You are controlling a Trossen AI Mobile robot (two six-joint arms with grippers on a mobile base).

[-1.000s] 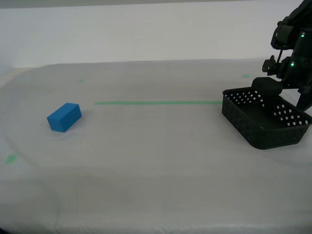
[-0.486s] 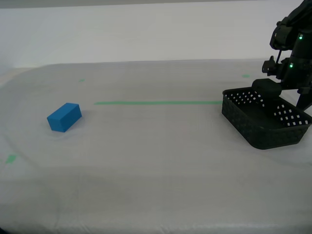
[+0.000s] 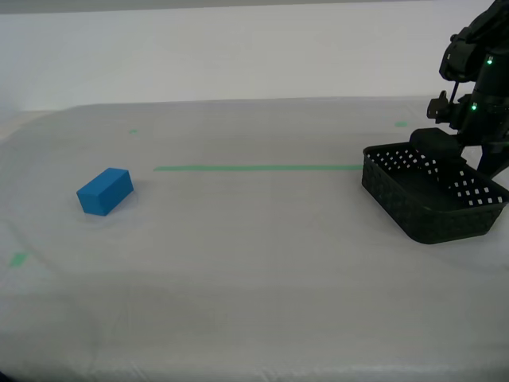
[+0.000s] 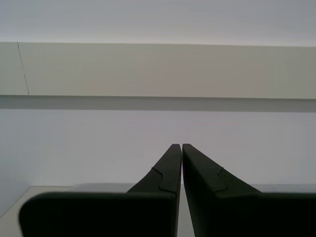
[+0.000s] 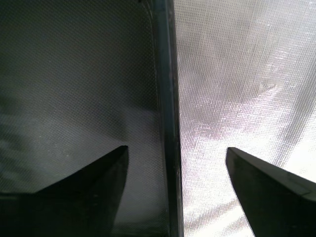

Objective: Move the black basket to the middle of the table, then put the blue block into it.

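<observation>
One arm reaches down at the exterior view's right, where my first claw (image 5: 173, 158) stands open astride a wall of the basket (image 3: 429, 211), one finger (image 5: 84, 182) inside over the basket floor and the other outside over the cloth, neither visibly touching the wall. The basket sits on the table (image 3: 254, 263) near the exterior view's right edge, its near corner turned toward the camera, just beside the end of a green tape line (image 3: 254, 168) that runs across the cloth. The block (image 3: 104, 192) lies well apart from it on the bare table toward the exterior view's left, beyond the tape's other end. My second claw (image 4: 177, 163) is closed on nothing, fingertips together, pointed at a pale wall and away from the table.
</observation>
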